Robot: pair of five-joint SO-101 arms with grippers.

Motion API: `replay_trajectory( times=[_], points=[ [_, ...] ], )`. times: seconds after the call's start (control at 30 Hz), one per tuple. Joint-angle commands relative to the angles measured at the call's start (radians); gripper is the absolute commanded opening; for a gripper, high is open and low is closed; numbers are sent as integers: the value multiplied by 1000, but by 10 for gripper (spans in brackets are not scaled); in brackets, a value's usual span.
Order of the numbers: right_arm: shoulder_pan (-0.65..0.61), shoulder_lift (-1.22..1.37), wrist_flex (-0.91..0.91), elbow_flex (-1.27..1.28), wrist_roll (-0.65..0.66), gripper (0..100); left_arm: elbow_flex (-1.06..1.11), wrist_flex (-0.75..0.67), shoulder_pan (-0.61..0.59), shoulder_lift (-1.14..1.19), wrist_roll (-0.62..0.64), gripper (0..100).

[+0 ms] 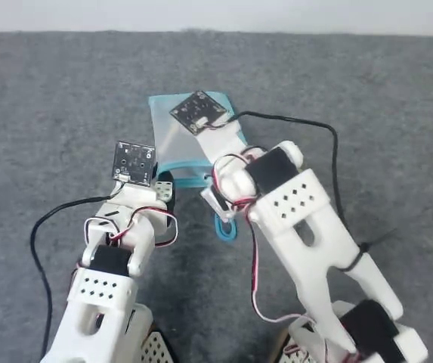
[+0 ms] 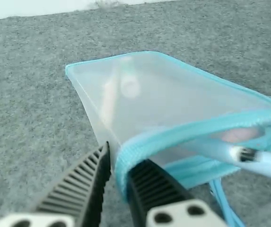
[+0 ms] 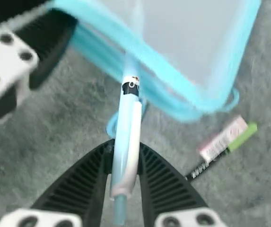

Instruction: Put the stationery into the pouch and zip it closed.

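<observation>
Pouch (image 2: 173,104) first, and it sits on the grey table (image 1: 50,113) with its mouth towards the arms. The left gripper (image 2: 121,158) is clamped on the blue-trimmed rim at one corner of that mouth, with the trim running right between its jaws. My read is that it pins the lip up so the opening stands propped and gives the other arm a target.

The right gripper (image 3: 126,146) is clenched on a light blue pen (image 3: 126,109), gripping it around its rear half. The barrel is lined up straight at the opening, and the front end is at the rim, seemingly just inside (the trim crosses over it, so exact depth is hard to call).

Through the translucent wall, from the left wrist, a pale stick shape and a round pale blob show, both too blurred to name.

A dark pencil-like piece with a pink and green end (image 3: 222,142) lies on the table just beside the pouch, near a blue cord loop (image 3: 232,99). By my judgement that piece has yet to go in, and the zip is wide open.
</observation>
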Motion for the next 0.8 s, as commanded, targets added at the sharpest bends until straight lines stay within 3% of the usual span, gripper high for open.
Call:
replay_trajectory(
  times=[0.0,0.27,0.4,0.5,0.77],
  points=[
    [-2,76,-101,-29,-60,9,-21,-23,14,14,12,11],
    [-1,268,-111,-212,-109,27,-21,-21,14,14,11,11],
    [13,271,-31,-299,-94,176,-21,-21,14,14,11,11],
    [39,271,38,-356,-11,262,-21,-21,9,14,9,11],
    [97,234,202,-453,61,275,-21,-25,6,14,9,11]
  ],
)
